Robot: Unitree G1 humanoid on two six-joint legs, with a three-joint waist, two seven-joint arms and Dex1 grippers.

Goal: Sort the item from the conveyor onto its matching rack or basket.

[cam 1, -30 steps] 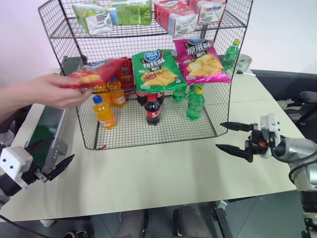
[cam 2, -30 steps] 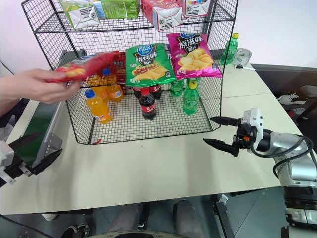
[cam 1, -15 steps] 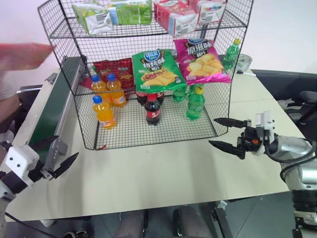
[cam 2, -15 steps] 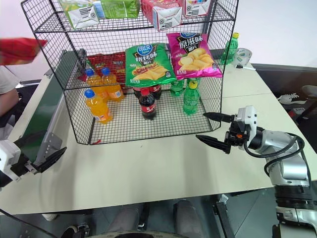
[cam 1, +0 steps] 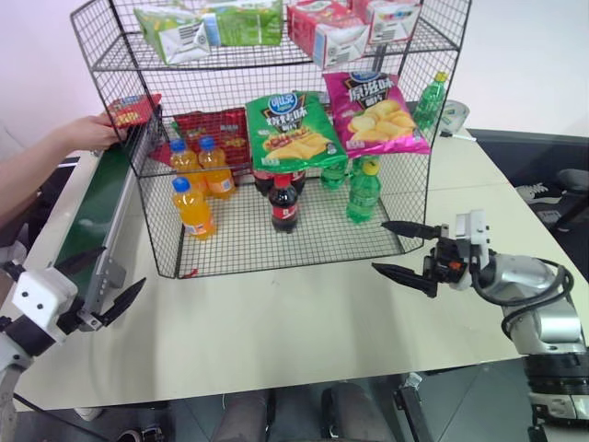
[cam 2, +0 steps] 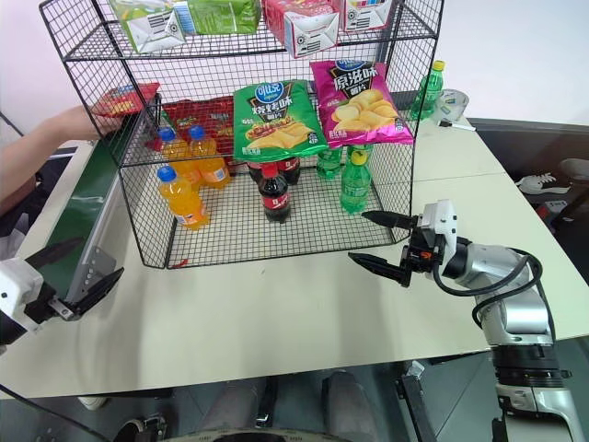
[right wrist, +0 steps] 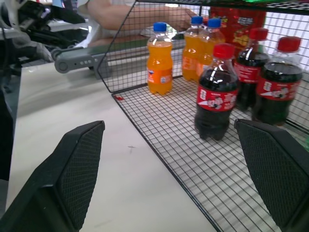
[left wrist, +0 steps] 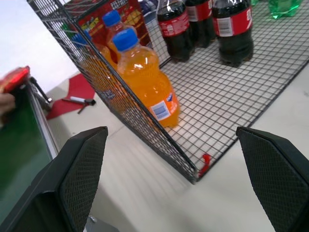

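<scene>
A person's hand (cam 1: 87,133) holds the item, a shiny red crisp bag (cam 1: 134,110), low over the far end of the conveyor (cam 1: 92,207), right beside the left side of the rack (cam 1: 276,138). The bag (left wrist: 14,77) also shows in the left wrist view. My left gripper (cam 1: 124,266) is open and empty at the conveyor's near end, far from the bag. Open and empty too, my right gripper (cam 1: 378,246) hovers over the table just off the rack's front right corner.
The rack's bottom tier holds orange soda bottles (cam 1: 193,207), cola bottles (cam 1: 283,203) and green bottles (cam 1: 363,191). A second red bag (cam 1: 207,127) is behind the orange bottles. A green crisp bag (cam 1: 293,131) and a pink crisp bag (cam 1: 375,112) hang above; cartons (cam 1: 184,32) sit on top.
The person's hand carried the red bag from in front of the rack up and left, then down to the conveyor's far end. My right gripper moved left toward the rack. The left gripper stayed put.
</scene>
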